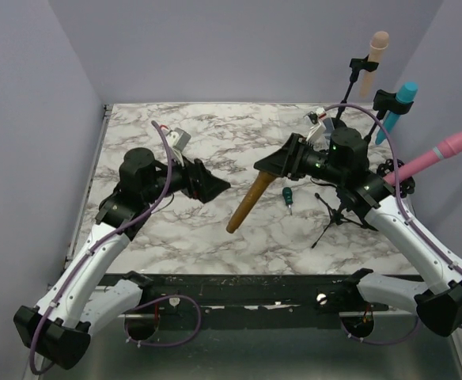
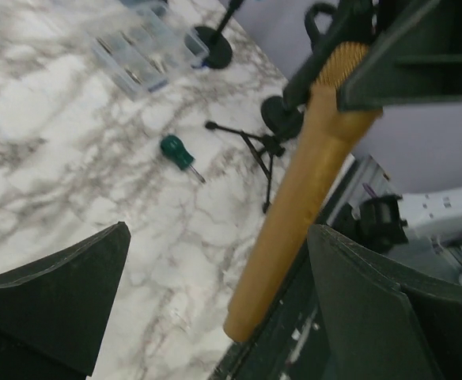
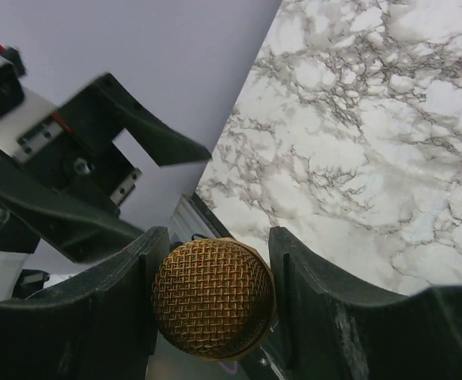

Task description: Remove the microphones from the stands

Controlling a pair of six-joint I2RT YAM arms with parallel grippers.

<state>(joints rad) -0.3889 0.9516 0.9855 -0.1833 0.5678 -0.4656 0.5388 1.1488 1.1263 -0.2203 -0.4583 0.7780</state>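
The microphone (image 1: 247,204) is off any stand and held in the air over the middle of the marble table (image 1: 176,237). Its gold mesh head is up at the right gripper (image 1: 272,166) and its tan handle slants down toward 7 o'clock in the top view. In the right wrist view the mesh head (image 3: 213,297) sits squeezed between the two dark fingers (image 3: 318,309), one pressing on each side, so the right gripper (image 3: 215,265) is clamped on the head at a middling width.

The left gripper (image 1: 211,186) is at 9 o'clock of the microphone, just beside the upper part of the handle and not touching it. Its fingers (image 2: 57,305) are spread wide with nothing between them. From its wrist camera the handle (image 2: 294,198) runs down across the gap ahead of the jaws.

At 3 o'clock of the handle a small green screwdriver (image 1: 288,198) lies flat on the table. Beyond it, at about 4 o'clock, stands a low black tripod stand (image 1: 335,215) with nothing in it; the left wrist view shows the screwdriver (image 2: 179,154) and the tripod (image 2: 259,154) near each other but apart. A clear plastic box (image 2: 140,47) lies farther back.

Along the right edge, from 1 to 3 o'clock, three more stands hold a beige microphone (image 1: 377,51), a teal microphone (image 1: 403,99) and a pink microphone (image 1: 437,154).
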